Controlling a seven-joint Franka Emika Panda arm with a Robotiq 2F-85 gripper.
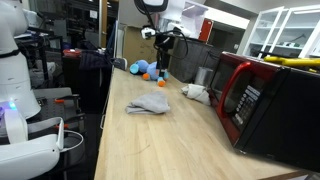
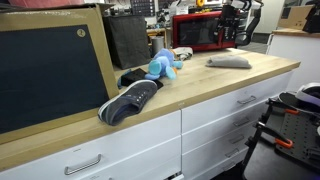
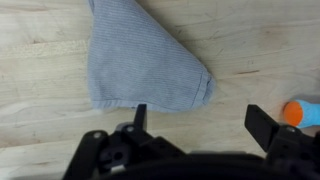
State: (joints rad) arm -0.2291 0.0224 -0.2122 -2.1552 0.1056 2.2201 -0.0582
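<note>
Gripper point(image 3: 200, 124), jaws spread — grey cloth point(image 3: 145, 55) just ahead, on counter point(image 3: 40, 110).

There is one desk point(image 1: 160, 140), and on it one grey cloth point(image 3: 145, 55), one blue plush toy point(image 2: 162, 66), one dark shoe point(image 2: 130, 100), one red microwave point(image 1: 245, 95), one small white object point(image 1: 196, 92) and one cardboard box with a dark panel on its side.

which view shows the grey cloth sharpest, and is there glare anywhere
Wrist view is sharpest: the cloth is large, weave visible, light even, the gripper dark in front. In both exterior views the cloth is small and soft; an exterior view has washed-out white cabinets behind.
</note>
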